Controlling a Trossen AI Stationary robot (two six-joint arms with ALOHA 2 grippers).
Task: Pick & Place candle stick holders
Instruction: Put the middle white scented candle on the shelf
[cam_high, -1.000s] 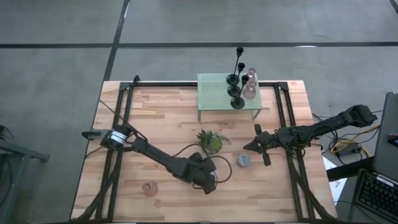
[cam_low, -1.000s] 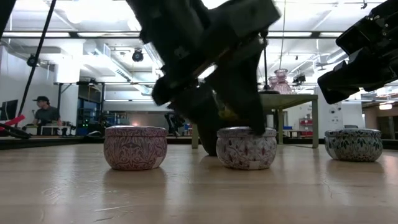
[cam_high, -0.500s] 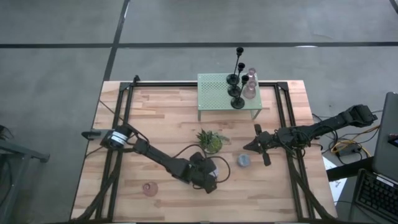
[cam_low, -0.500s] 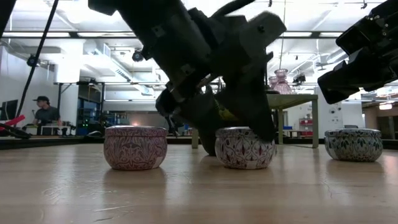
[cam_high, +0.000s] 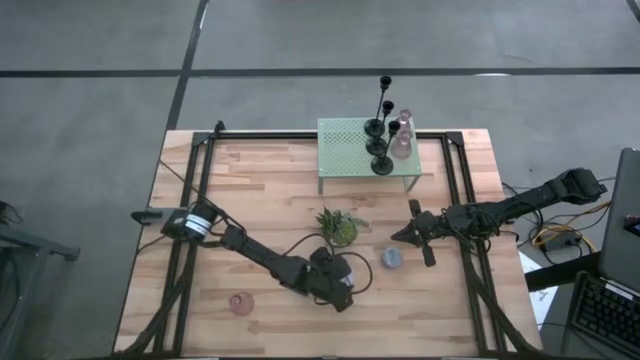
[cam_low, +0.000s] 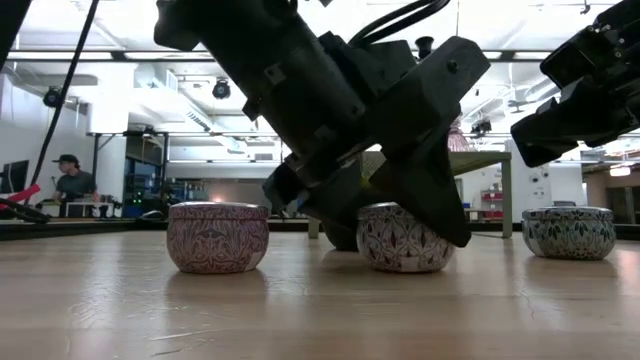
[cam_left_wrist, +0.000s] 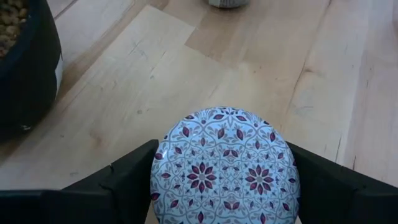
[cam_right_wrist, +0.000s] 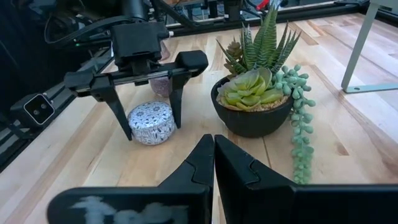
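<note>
The lilac holder (cam_left_wrist: 227, 168), a small round patterned tin, stands on its base on the table near the middle front. My left gripper (cam_high: 338, 276) is open over it, one finger on each side (cam_right_wrist: 176, 99). The blue holder (cam_high: 392, 258) stands just to its right and the pink holder (cam_high: 240, 302) at the front left. Three black candlesticks (cam_high: 382, 120) stand on the pale green rack (cam_high: 350, 150) at the back. My right gripper (cam_high: 412, 236) is shut and empty, hovering just beyond the blue holder. My left gripper's fingers (cam_left_wrist: 134, 168) come slanting down from the table's left and stand close against the lilac holder's round wall (cam_left_wrist: 163, 163) on two opposite sides. I cannot tell whether they touch it. The holder stands upright on the table.
A potted green plant (cam_high: 340, 226) stands just behind the lilac holder, close to my left gripper. A pink glass piece (cam_high: 402, 135) stands beside the candlesticks on the rack. Black frame rails (cam_high: 190, 200) run along both sides of the table. Bare wood lies at the front right.
My left gripper has shifted a little toward the table's right edge and tipped further over the lilac holder, so one finger now stands in front of it in the low view. The lilac holder has shifted a little to the right; the other holders have stayed where they were.
</note>
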